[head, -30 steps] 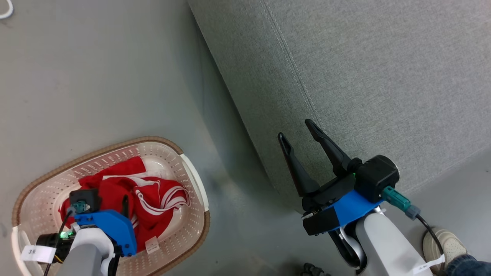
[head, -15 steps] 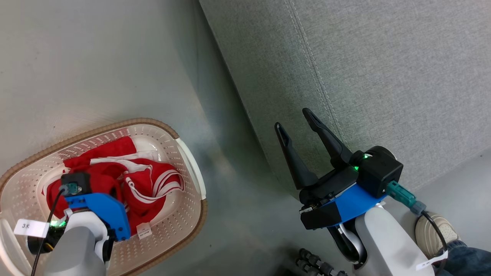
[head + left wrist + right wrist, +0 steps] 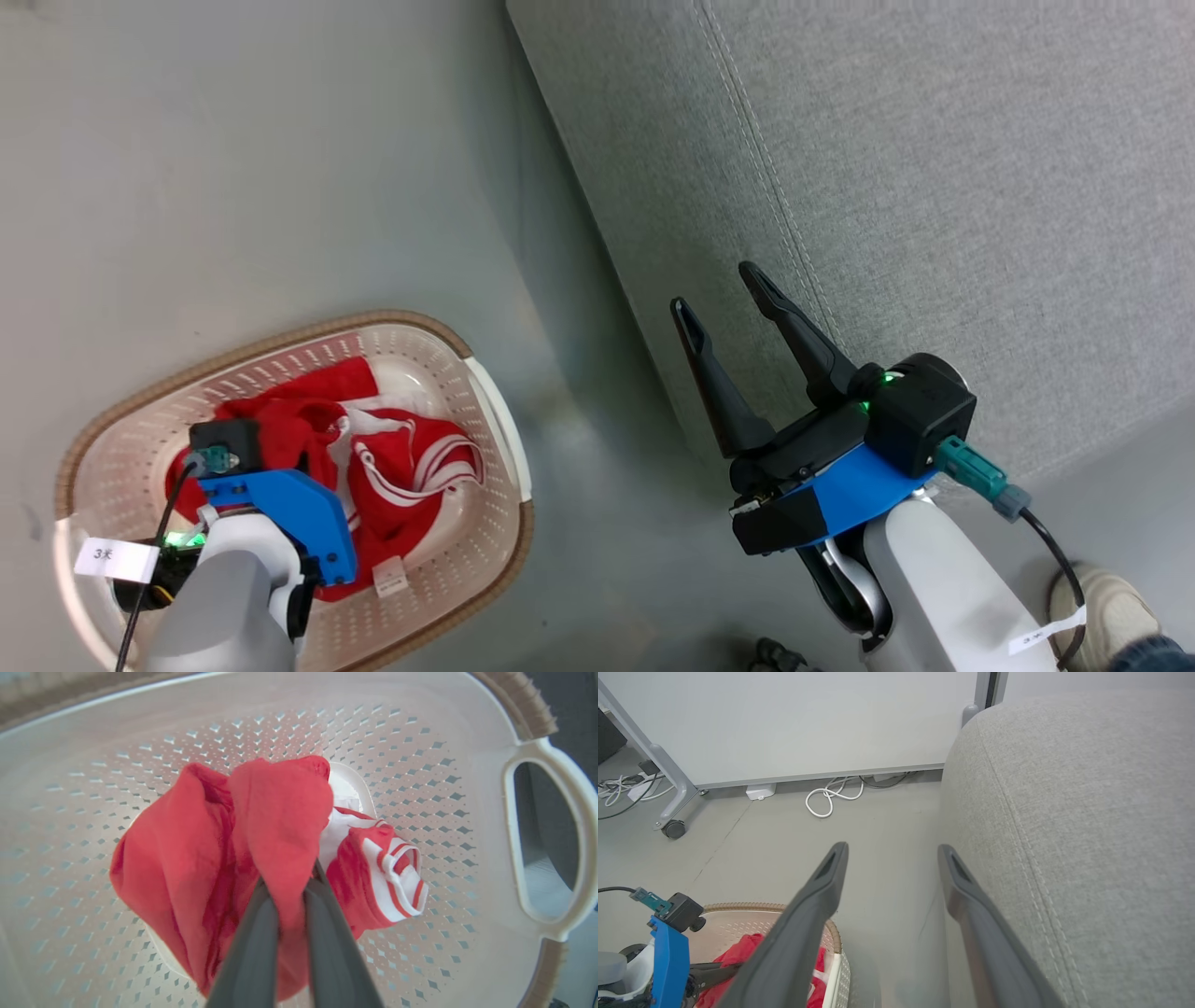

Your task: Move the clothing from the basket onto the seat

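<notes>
Grey upholstered seat (image 3: 934, 187), seam-stitched, lies just right of the right gripper (image 3: 714, 287), whose fingers stand wide apart and empty. Under the left gripper (image 3: 289, 891) sits the cream perforated basket (image 3: 495, 439). That gripper's closed fingers pinch a plain red fold of the clothing (image 3: 196, 849) (white-striped piece alongside). The forearm tag (image 3: 115, 558) begins "3".

seat (image 3: 934, 187) cropped, shoe (image 3: 1116, 602) half cut off

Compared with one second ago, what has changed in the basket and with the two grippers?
The left gripper has closed on the plain red garment inside the basket, pinching a fold. The striped garment still lies beside it, and the right gripper stays open next to the seat. The head camera shifted slightly.
</notes>
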